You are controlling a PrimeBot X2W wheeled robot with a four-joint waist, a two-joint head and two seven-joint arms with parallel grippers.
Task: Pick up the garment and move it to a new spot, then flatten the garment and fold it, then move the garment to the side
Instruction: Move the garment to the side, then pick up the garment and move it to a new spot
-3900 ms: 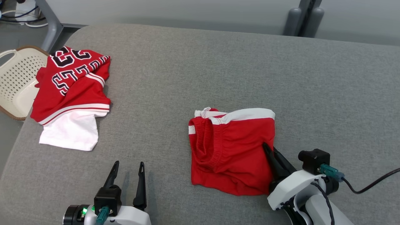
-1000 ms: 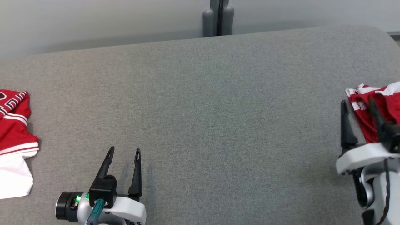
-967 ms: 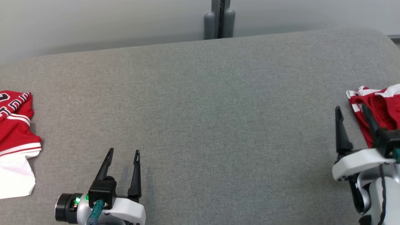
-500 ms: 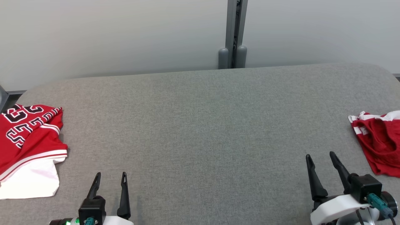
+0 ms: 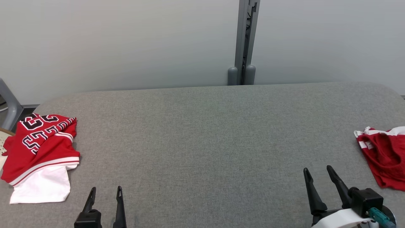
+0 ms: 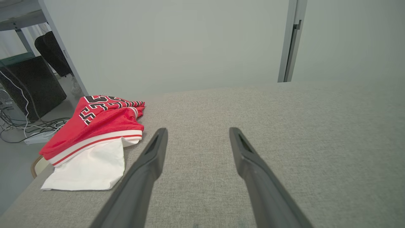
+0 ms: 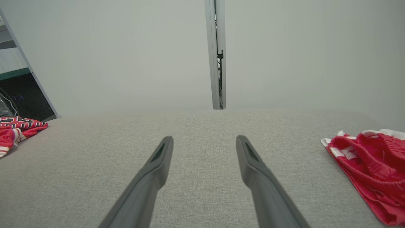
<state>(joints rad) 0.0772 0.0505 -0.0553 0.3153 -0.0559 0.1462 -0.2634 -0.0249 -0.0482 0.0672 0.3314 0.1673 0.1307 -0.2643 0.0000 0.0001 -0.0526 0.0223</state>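
The garment (image 5: pixel 384 158), folded red shorts with a white side stripe, lies at the table's right edge, also in the right wrist view (image 7: pixel 367 171). My right gripper (image 5: pixel 317 173) stands open near the front edge, left of the shorts and apart from them, with nothing between its fingers (image 7: pixel 204 141). At the lower left my left gripper (image 5: pixel 105 192) is open and empty too (image 6: pixel 196 133).
A red jersey with black-and-white lettering (image 5: pixel 41 142) lies on a white garment (image 5: pixel 42 186) at the table's left edge (image 6: pixel 95 126). A beige basket rim (image 5: pixel 3 133) shows beyond it. The grey padded table (image 5: pixel 202 142) backs onto a pale wall with a grey post (image 5: pixel 242 47).
My right gripper has let go of the shorts and drawn back left toward the front edge. The head camera has tilted up, so the whole picture has shifted down.
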